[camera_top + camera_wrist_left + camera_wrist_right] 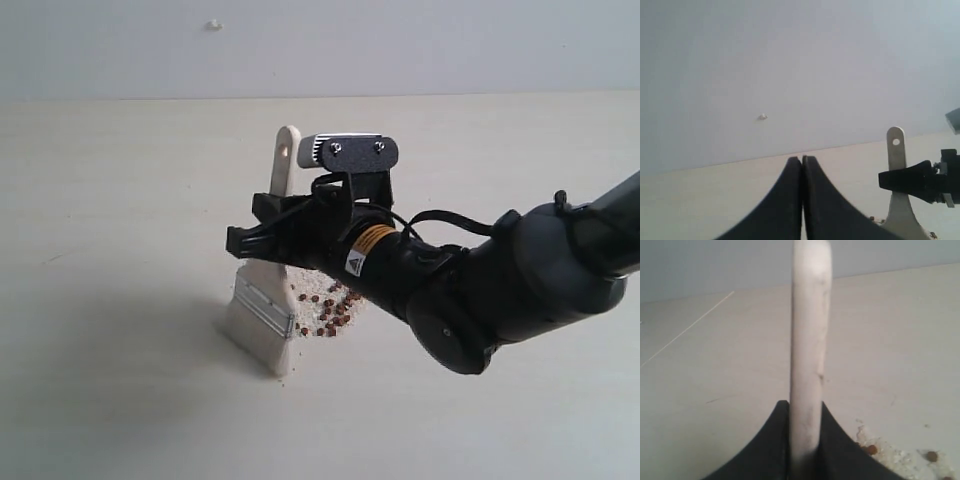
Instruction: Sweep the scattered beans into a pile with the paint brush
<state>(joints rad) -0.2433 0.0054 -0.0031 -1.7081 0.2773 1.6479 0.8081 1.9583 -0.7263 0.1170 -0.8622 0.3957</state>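
**A:** Trying to work out which step this is. Looks like mid-sweep: got the right pincer (268,232) clamped on the handle of the paint brush (262,306), roughly halfway up, bristles planted on the table (120,220), handle standing close to upright.

**B:** Same read here. Seeing most of the beans (332,300) bunched up with pale grit right beside the bristles, on the arm's side of the brush. Calling that a pile (320,322) already, more or less, though pretty loose at the edges. Can spot a couple of beans out at the fringe in the right wrist view.

**A:** So what next?

**B:** Guessing here: lift, set the bristles down just past the fringe ones, then drag back in toward the clump next to the brush. Needs a light touch, being tiny and round and likely to roll or slip under the bristles.

**A:** Anything in the way?

**B:** Not really. Got the left pincer (801,167) pressed together, holding nothing, parked away from the brush and out of the exterior view. Beyond that, just a white speck (213,24) on the wall far behind the brush. Worth minding the right arm itself — hangs right over the clump and hides part of it, so can't say how many beans sit under there.
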